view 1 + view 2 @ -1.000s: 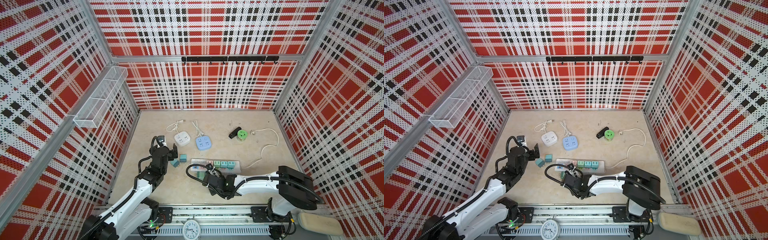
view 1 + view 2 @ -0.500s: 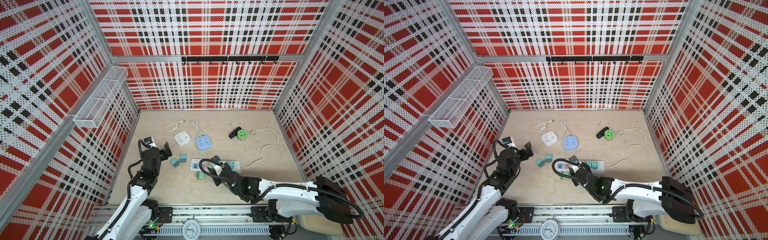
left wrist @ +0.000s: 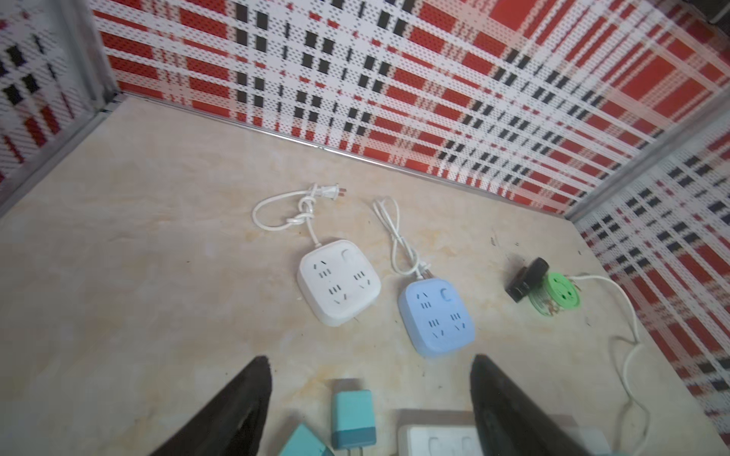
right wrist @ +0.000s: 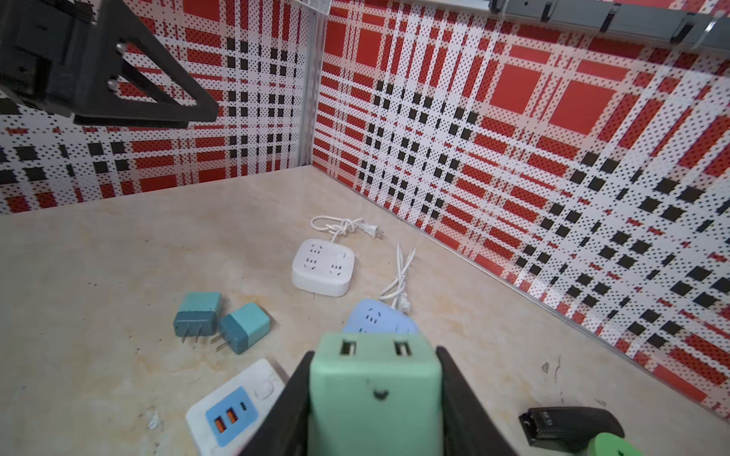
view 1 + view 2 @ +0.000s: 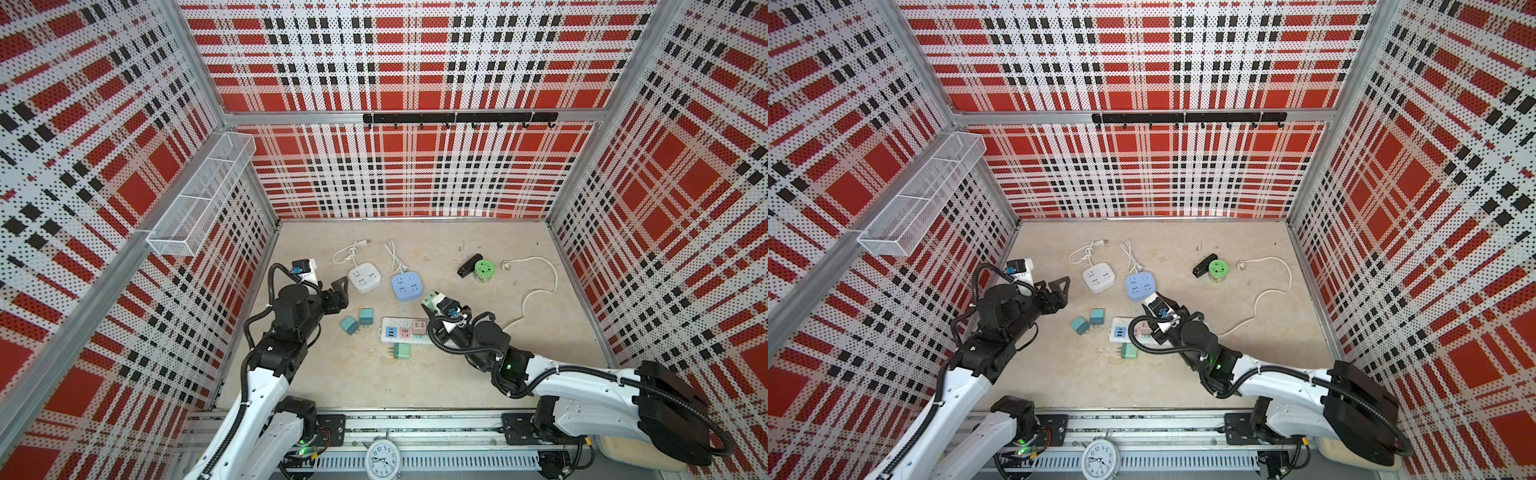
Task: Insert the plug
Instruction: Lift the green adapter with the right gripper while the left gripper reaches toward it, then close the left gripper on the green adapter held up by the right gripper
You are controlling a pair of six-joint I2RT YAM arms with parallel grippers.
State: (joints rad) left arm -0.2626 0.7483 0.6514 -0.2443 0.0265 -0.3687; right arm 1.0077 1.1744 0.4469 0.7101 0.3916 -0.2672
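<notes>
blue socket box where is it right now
In both top views the blue socket box lies mid-table, just right of the white socket box and farther back than the long power strip.

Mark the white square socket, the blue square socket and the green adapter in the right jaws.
white square socket [image 3: 338, 282], left wrist view, centre of its top face.
blue square socket [image 3: 436, 316], left wrist view, centre of its top face.
green adapter [image 4: 375, 391], right wrist view, middle of its broad face.
</notes>
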